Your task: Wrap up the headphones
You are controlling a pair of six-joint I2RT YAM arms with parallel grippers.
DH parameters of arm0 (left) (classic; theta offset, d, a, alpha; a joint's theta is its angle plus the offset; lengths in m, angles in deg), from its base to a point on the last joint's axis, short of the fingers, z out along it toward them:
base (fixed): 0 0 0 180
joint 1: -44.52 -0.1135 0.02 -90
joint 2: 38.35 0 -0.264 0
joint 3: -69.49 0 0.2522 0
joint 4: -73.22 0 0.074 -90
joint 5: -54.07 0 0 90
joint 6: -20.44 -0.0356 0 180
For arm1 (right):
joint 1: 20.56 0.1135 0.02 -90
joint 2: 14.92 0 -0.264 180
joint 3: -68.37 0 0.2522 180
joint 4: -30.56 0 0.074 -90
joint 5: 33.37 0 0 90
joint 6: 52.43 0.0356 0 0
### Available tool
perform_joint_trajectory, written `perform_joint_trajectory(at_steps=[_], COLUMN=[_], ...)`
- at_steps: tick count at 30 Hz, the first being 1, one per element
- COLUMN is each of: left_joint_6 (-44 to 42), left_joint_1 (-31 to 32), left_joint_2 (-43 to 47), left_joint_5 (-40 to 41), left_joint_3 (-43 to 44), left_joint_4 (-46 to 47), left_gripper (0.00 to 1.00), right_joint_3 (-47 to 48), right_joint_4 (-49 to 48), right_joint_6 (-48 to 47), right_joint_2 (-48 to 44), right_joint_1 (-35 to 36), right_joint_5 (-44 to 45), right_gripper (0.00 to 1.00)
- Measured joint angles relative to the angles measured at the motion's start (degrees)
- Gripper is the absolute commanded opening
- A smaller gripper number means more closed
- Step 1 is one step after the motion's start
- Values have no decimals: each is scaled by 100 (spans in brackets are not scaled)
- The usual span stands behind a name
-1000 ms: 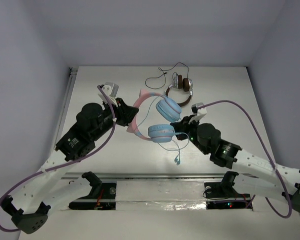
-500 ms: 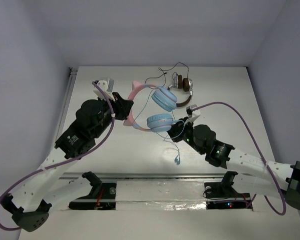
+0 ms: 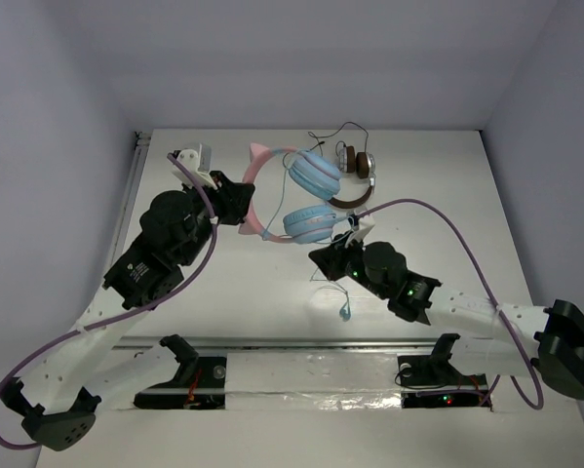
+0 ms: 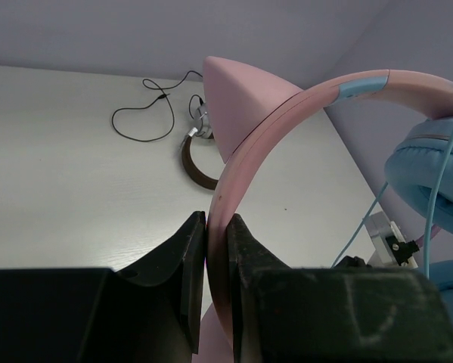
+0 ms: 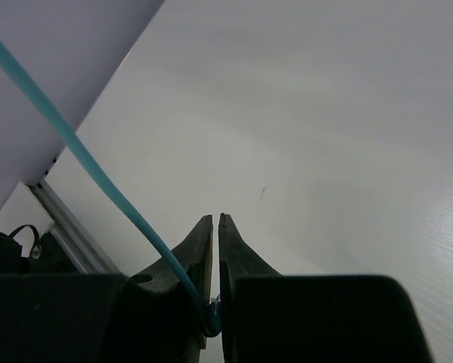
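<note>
The headphones [image 3: 306, 195] have a pink cat-ear headband [image 4: 287, 113] and light blue ear cups [image 4: 430, 162]. They are lifted above the table's middle. My left gripper [image 3: 245, 207] is shut on the pink headband [image 3: 257, 200]; in the left wrist view my left gripper [image 4: 216, 227] clamps the band between its fingers. My right gripper [image 3: 321, 258] is shut on the thin light blue cable [image 5: 97, 178], which runs from deep between the jaws up to the left. The cable's plug end [image 3: 344, 312] hangs down near the table's front.
Brown-and-silver headphones [image 3: 358, 175] with a black cable [image 3: 316, 146] lie at the back of the table, just behind the lifted blue cups. A metal rail [image 3: 301, 343] runs along the table's front edge.
My left gripper has carried the headphones up and toward the back left. My right gripper has moved left with the cable, under the ear cups.
</note>
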Motion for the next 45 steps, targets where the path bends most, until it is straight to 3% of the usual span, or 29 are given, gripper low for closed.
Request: perform_joint_trajectory(at_steps=[4, 8, 11, 17, 21, 22, 23, 24, 26, 27, 28, 29, 30, 35, 45], left_joint_6=[39, 133, 219, 306, 348, 350, 350, 348, 345, 345, 345, 345, 345, 341, 321], left_joint_1=[0, 0, 0, 0, 0, 0, 0, 0, 0, 0, 0, 0, 0, 0, 0], left_joint_2=[-63, -96, -96, -96, -96, -96, -96, -96, -96, -96, -96, -96, -96, -96, -59], left_joint_5=[120, 151, 144, 127, 76, 72, 61, 55, 52, 48, 42, 33, 31, -4, -52], left_joint_3=[0, -7, -11, -11, -11, -11, -11, -11, 0, 0, 0, 0, 0, 0, 0], left_joint_4=[81, 199, 306, 337, 337, 337, 334, 334, 330, 332, 332, 332, 330, 330, 328], left_gripper=[0, 0, 0, 0, 0, 0, 0, 0, 0, 0, 0, 0, 0, 0, 0], right_joint_3=[0, 0, -2, -52, -201, -216, -245, -280, -382, -446, -496, -544, -568, -629, -656], right_joint_4=[-164, -293, -393, -824, -988, -988, -977, -953, -918, -861, -820, -787, -721, -603, -603], right_joint_6=[22, 59, 70, 74, 111, 118, 131, 149, 245, 310, 387, 455, 557, 811, 1121], right_joint_2=[7, 61, 153, 516, 769, 804, 804, 769, 610, 496, 407, 334, 302, 599, 1561], right_joint_1=[0, 0, 0, 0, 0, 0, 0, 0, 0, 0, 0, 0, -4, -9, -529], right_joint_5=[-212, -323, -332, -354, -234, -175, -111, -28, 149, 269, 372, 485, 586, 739, 527], right_gripper=[8, 41, 54, 59, 57, 53, 37, 29, 24, 28, 39, 72, 80, 85, 82])
